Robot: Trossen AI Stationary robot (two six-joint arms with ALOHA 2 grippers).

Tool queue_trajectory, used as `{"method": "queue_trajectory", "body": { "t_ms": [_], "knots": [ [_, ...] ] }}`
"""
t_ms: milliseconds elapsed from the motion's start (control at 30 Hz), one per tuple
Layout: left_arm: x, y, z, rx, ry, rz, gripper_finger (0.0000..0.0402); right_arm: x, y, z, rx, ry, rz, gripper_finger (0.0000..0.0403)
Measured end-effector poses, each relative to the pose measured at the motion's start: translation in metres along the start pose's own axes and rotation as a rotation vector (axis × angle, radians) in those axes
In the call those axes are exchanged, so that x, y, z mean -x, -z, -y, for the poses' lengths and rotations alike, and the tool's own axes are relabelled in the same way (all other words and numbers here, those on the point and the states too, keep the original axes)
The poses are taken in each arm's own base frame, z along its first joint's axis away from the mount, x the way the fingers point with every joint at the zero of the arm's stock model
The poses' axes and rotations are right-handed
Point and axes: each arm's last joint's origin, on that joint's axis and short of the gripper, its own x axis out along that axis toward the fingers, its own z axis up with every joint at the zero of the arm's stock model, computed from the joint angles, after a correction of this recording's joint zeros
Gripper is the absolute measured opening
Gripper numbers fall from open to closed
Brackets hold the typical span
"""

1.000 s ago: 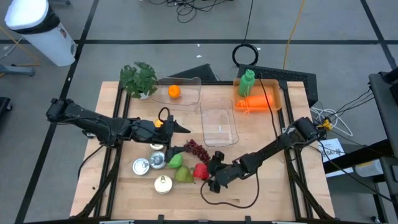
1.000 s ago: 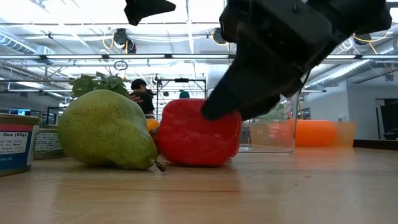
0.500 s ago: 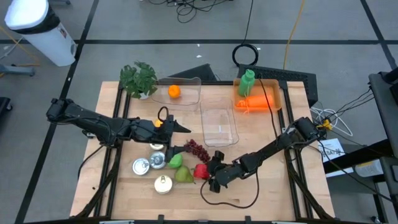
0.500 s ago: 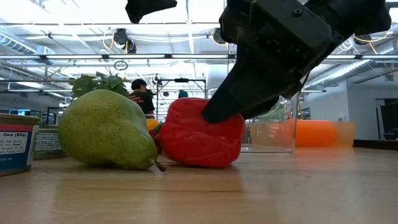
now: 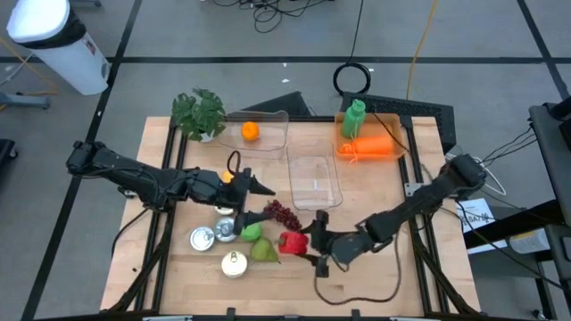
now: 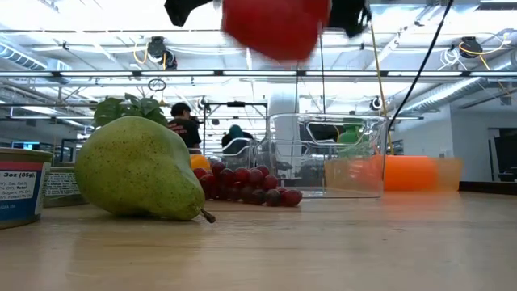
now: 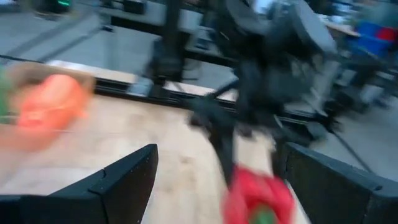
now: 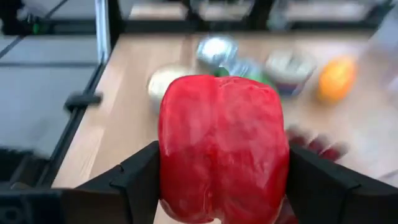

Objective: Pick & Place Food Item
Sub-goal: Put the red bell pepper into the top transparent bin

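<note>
Right gripper: the right gripper was closed on the glossy red bell pepper, one dark finger pressed to each side of it in the right wrist view.
Red pepper, position: it was held clear of the light wooden table; in the low view it hung near the top edge, above the table surface, and from above it lay over the table's front middle, just beside the green pear.
Left gripper: the left gripper hovered over the table's left-centre with its fingers spread apart and nothing between them.
Pear: the green pear stood on the table at the left of the low view.
Grapes: a bunch of dark red grapes lay on the table beside the pear and in front of the clear plastic rectangular container.
Far objects: an orange sat in a second clear container at the back; a green bottle and an orange carrot-like item lay in an orange tray at the back right.
Cans: round metal cans stood at the front left.
Background: a person showed in the room behind the table.
</note>
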Motion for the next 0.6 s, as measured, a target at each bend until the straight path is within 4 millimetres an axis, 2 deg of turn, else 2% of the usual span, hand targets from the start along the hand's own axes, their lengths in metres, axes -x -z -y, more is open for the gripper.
{"method": "queue_trajectory", "body": {
  "t_ms": [133, 233, 400, 600],
  "knots": [
    [-0.002, 0.005, 0.015, -0.058, 0.106, -0.021, 0.0351, 0.023, -0.016, -0.001, 0.084, 0.077, 0.087, 0.0264],
    [-0.007, 0.015, 0.031, -0.149, 0.097, -0.026, 0.0351, 0.03, -0.022, -0.004, 0.132, 0.08, 0.128, 0.0266],
    [-0.018, 0.024, 0.051, -0.272, 0.08, -0.072, 0.0351, 0.03, -0.025, -0.009, 0.189, 0.063, 0.172, 0.0267],
    [-0.034, 0.025, 0.057, -0.275, 0.005, -0.108, 0.0351, 0.025, -0.026, -0.009, 0.221, 0.068, 0.203, 0.0265]
  ]
}}
